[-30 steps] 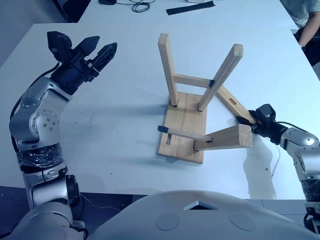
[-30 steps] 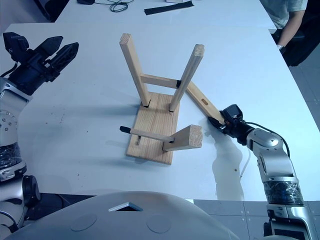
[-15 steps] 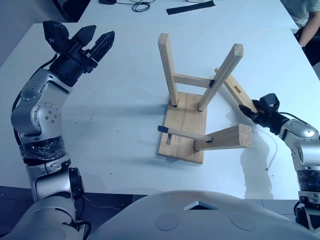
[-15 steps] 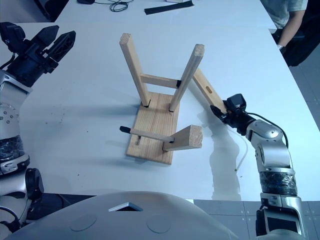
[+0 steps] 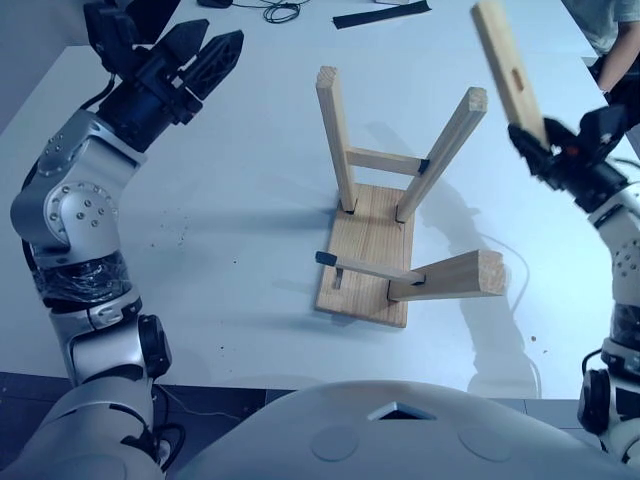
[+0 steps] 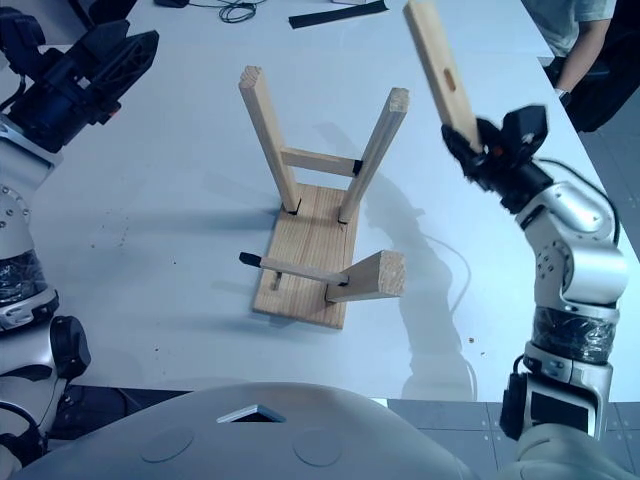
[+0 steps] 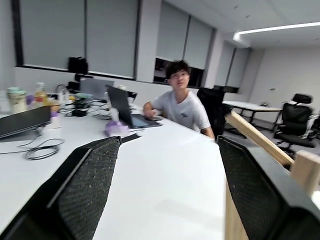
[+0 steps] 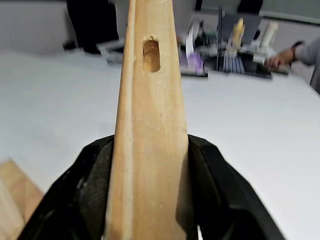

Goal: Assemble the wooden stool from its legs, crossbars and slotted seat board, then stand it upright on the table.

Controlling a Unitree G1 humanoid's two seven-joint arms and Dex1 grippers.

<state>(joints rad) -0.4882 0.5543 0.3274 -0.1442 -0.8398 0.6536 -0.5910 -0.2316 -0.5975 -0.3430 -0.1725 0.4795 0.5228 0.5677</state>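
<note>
The half-built stool [image 5: 366,240] lies seat-down, three legs [image 5: 336,140] upright. The right hand [image 5: 533,140] clamps a slotted leg [image 5: 503,65] aloft; the left hand [image 5: 205,55] gapes empty.

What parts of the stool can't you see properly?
Loose leg: lower end hidden inside the right gripper, eye views; far end cut off by the right wrist view's edge.
Standing legs: mostly behind a finger of the left gripper, left wrist view.
</note>
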